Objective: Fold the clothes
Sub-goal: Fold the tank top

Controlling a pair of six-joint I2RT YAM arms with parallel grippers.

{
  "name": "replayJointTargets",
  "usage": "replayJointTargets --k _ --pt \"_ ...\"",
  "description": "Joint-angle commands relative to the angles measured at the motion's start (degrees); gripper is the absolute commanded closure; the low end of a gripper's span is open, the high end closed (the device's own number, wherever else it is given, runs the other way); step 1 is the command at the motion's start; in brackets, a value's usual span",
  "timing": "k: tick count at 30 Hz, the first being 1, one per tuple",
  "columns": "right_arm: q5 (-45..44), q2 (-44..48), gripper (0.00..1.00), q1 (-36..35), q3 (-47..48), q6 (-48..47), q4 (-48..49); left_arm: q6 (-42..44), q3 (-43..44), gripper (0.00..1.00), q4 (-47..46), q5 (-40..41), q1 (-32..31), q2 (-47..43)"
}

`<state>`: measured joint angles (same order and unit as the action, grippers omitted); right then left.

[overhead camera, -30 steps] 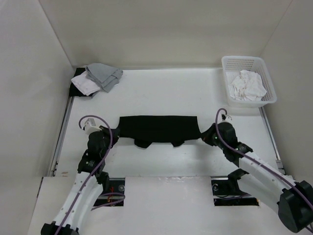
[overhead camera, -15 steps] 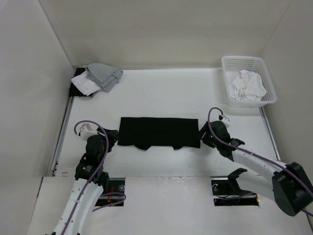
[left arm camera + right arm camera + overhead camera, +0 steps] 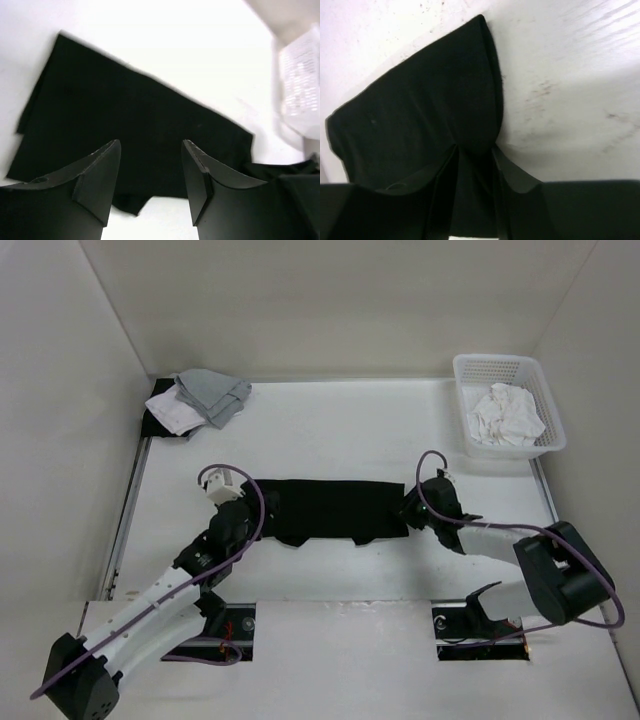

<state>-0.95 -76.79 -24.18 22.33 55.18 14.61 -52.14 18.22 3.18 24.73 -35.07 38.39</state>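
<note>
The clothes [image 3: 330,505] are a black top lying as a flat, folded strip across the middle of the table. My left gripper [image 3: 262,502] hovers over the strip's left end. In the left wrist view its jaws [image 3: 150,145] stand open, with only the black fabric [image 3: 125,110] and white table below. My right gripper [image 3: 408,508] is at the strip's right end. In the right wrist view the fabric [image 3: 420,110] narrows into the gap between the right gripper's [image 3: 475,147] fingers, which are closing on that end.
A white basket [image 3: 456,367] with a crumpled white cloth [image 3: 507,415] stands at the back right. Grey and white garments [image 3: 200,400] are piled at the back left. Walls close in the table on three sides. The basket [image 3: 302,85] also shows in the left wrist view.
Both grippers let go of the stretched clothes, which settled flat. The left arm swung in over the left end with jaws open. The right gripper moved onto the right end and is closing.
</note>
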Motion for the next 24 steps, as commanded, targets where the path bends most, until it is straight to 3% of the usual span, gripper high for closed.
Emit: replayJointTargets --k 1,5,7,11,15,20,24 --pt "3.23 -4.58 0.69 0.24 -0.97 3.70 5.67 3.62 5.07 0.50 -8.80 4.62 -1.88 0.72" --pt "3.42 -6.09 0.93 0.41 -2.98 7.22 13.41 4.50 6.04 0.51 -9.95 4.71 -2.59 0.81" --pt "0.53 -2.42 0.98 0.59 -4.04 7.14 13.69 4.59 5.95 0.51 -10.12 4.71 -2.68 0.89" --pt "-5.89 10.14 1.00 0.50 -1.77 0.13 0.73 4.15 5.34 0.51 -10.12 4.71 -3.03 1.07" --pt "-8.71 20.09 1.00 0.41 8.14 -10.60 -15.54 3.89 5.86 0.51 -10.21 4.36 -3.99 1.77" --pt "-12.49 17.57 1.00 -10.29 20.72 -13.52 -25.85 5.38 7.97 0.51 -9.33 4.27 -4.79 0.90" --pt "-16.44 6.25 0.99 -21.62 31.08 -13.69 -28.93 5.91 9.46 0.51 -5.74 4.45 -3.47 -2.79"
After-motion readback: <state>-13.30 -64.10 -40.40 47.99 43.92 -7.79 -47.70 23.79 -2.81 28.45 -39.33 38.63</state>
